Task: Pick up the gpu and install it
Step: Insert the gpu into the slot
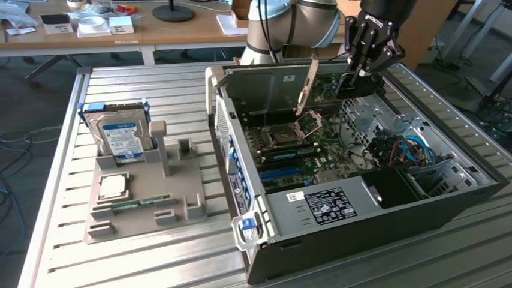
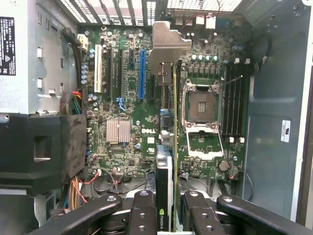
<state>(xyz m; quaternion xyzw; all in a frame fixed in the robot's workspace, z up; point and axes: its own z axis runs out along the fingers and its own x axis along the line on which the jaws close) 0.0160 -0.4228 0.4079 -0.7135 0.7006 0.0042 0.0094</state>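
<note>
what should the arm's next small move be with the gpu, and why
Probably shift sideways toward the blue slot before lowering: the pincer holds the gpu edge-on above the motherboard, beside the cpu socket, not over that slot.

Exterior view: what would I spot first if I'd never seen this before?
Probably the black gripper above the big open computer case, pinching the gpu over the green motherboard. Then the hard drive with its blue-white label, standing in a grey holder at the exterior view's left.
</note>
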